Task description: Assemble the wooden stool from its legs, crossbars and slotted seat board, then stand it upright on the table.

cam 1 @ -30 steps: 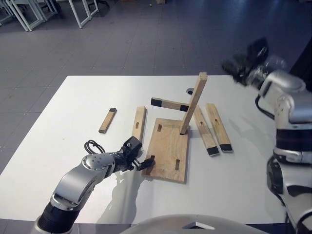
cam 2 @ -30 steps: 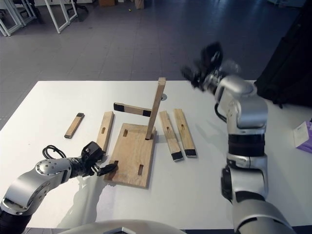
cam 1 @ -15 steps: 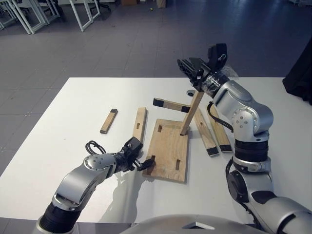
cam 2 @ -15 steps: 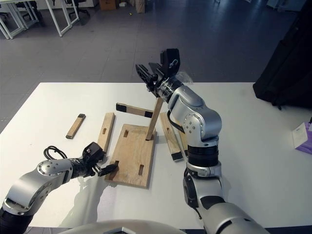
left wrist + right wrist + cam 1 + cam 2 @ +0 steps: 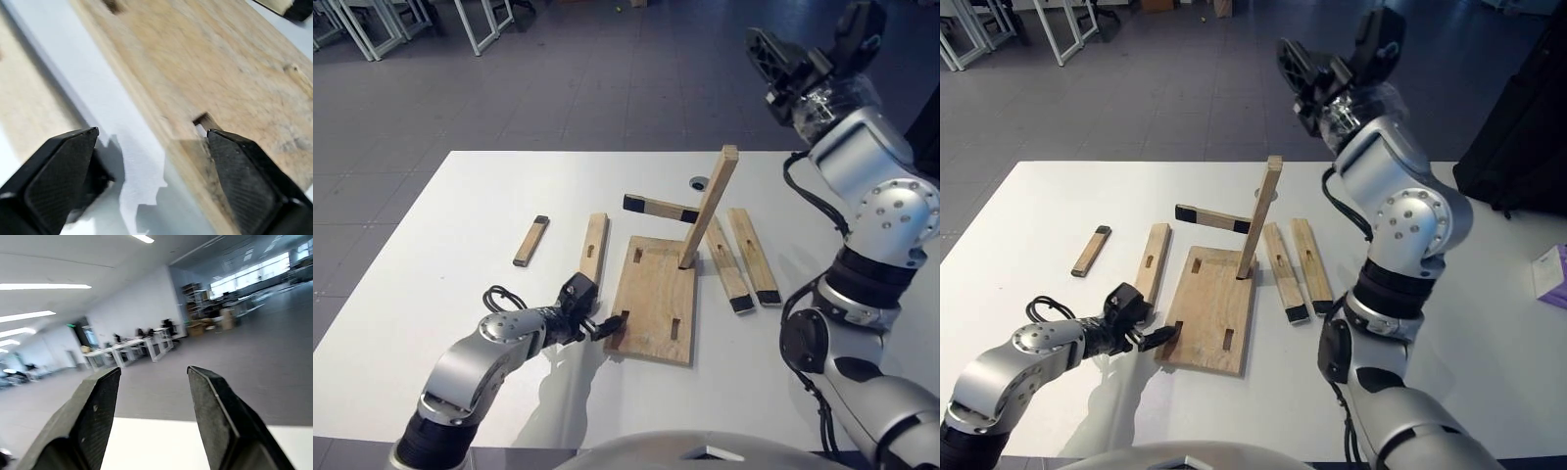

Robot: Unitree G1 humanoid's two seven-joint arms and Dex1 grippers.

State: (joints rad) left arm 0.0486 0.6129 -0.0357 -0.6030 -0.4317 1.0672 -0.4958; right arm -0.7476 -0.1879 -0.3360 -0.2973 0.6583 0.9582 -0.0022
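Observation:
The slotted seat board (image 5: 656, 299) lies flat on the white table (image 5: 440, 225). One leg (image 5: 708, 208) stands tilted in its far right slot, with a black-tipped crossbar (image 5: 658, 207) sticking out to the left. My left gripper (image 5: 599, 328) sits low at the board's near left corner, open, with the board's edge (image 5: 161, 127) between its fingers. My right gripper (image 5: 775, 61) is raised high above the table's far right side, open and holding nothing (image 5: 154, 369).
Two black-tipped legs (image 5: 724, 262) (image 5: 752, 255) lie side by side right of the board. A slotted bar (image 5: 593, 250) lies left of it, and a short piece (image 5: 530, 241) farther left. A round hole (image 5: 698, 183) is in the tabletop behind the upright leg.
My right arm swung in beside the top of the upright leg, then rose up and away to the right. The left gripper stayed at the board's corner.

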